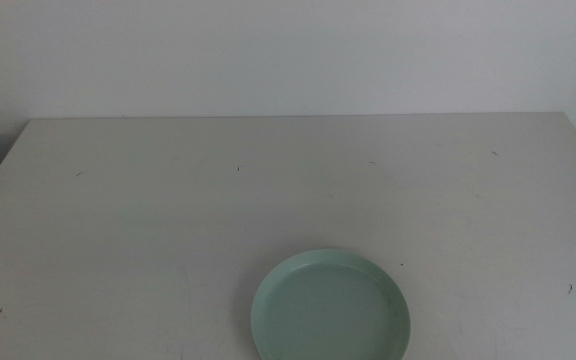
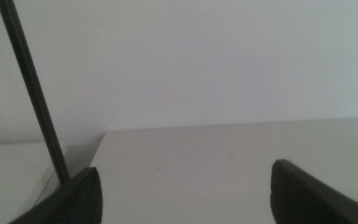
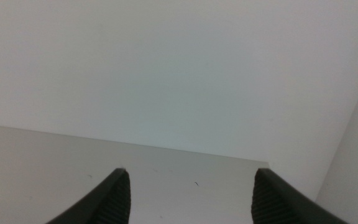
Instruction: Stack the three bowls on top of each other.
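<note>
Both end effectors off-view; mint bowl [image 1: 330,306] cropped.

1. The middle view looks forward and down over the table [image 1: 118,220], from fairly far.
2. Each wrist view looks low along the tabletop toward the wall [image 2: 229,56], past its own jaws.
3. All three share the table's far edge (and wall).

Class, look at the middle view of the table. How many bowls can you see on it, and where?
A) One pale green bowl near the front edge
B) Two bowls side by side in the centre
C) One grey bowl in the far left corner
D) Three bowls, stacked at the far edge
A: only the pale green bowl shows on the table, near the front edge; both grippers, left and right, wait open, holding nothing.
</note>
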Controlling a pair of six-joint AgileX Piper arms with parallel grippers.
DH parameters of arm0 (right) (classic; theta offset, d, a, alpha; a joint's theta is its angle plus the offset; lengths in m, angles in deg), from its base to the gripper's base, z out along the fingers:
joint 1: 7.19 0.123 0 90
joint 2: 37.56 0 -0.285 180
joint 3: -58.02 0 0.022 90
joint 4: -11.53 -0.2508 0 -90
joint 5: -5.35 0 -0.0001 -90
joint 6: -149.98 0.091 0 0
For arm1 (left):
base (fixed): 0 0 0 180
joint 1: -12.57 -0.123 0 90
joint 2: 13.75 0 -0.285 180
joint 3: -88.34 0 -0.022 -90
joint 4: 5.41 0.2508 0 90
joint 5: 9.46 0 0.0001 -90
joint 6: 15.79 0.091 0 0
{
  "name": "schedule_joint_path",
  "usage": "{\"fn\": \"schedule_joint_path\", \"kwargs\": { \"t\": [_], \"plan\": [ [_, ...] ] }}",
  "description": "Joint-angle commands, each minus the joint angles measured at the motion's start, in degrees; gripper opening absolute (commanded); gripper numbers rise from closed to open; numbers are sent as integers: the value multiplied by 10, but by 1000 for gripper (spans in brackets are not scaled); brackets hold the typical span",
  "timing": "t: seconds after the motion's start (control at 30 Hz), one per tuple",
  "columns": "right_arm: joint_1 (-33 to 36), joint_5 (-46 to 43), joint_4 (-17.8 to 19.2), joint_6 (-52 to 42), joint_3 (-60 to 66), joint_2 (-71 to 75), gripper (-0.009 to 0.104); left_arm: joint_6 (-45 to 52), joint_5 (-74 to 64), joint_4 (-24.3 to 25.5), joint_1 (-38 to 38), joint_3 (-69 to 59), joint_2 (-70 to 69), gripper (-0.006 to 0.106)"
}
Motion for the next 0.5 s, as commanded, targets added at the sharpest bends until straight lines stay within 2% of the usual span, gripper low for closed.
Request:
{"fn": "schedule_joint_path", "kwargs": {
  "t": [0.0, 0.1, 0.27, 0.4, 0.47],
  "plan": [
    [-4, -47, 23, -6, 9, 34, 50, -4, 56, -2, 1, -20, -18, 93],
    [-4, -47, 40, -6, 56, 86, 50, -4, 69, -2, 1, -86, -67, 93],
    [-4, -47, 41, -6, 150, 168, 50, -4, 71, -3, 1, -178, -146, 93],
    [-4, -45, 39, -6, 233, 234, 50, -4, 76, -3, 1, -213, -149, 93],
    [-4, 1, 45, -6, 234, 238, 50, -4, 86, -3, 1, -227, -149, 93]
  ]
}}
